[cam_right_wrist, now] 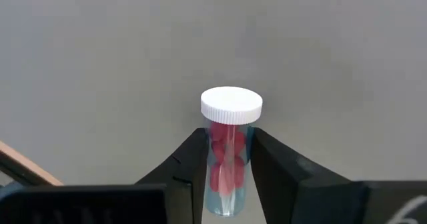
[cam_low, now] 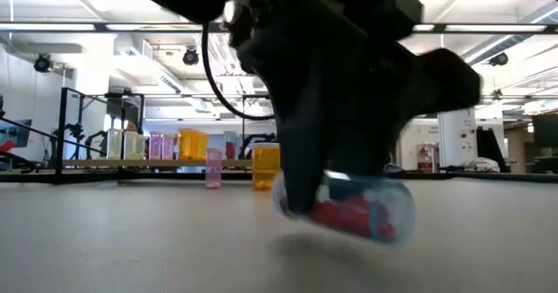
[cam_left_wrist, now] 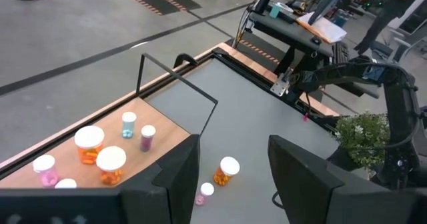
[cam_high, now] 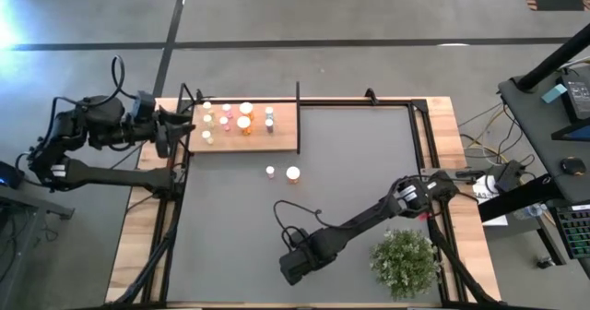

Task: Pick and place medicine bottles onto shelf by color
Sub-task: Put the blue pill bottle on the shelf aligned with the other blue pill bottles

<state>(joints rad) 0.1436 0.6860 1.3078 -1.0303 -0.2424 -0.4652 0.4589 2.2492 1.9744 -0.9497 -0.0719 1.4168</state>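
High view: shelf (cam_high: 281,137) at desk (cam_high: 350,162) far corner, bottles sorted on it; two loose bottles (cam_high: 282,172) just in front of shelf; right gripper (cam_high: 293,266) low, well away from shelf, beside plant (cam_high: 406,262).

Low view: red-pill bottle (cam_low: 357,210) held tilted in gripper, just above desk.

Left wrist view: left gripper (cam_left_wrist: 230,177) near shelf, fingers parted, empty.

Right wrist view: fingers (cam_right_wrist: 190,167) closed on red-pill bottle, pinching body below cap. We judge round body may roll or slip on lift, tipping during carry.
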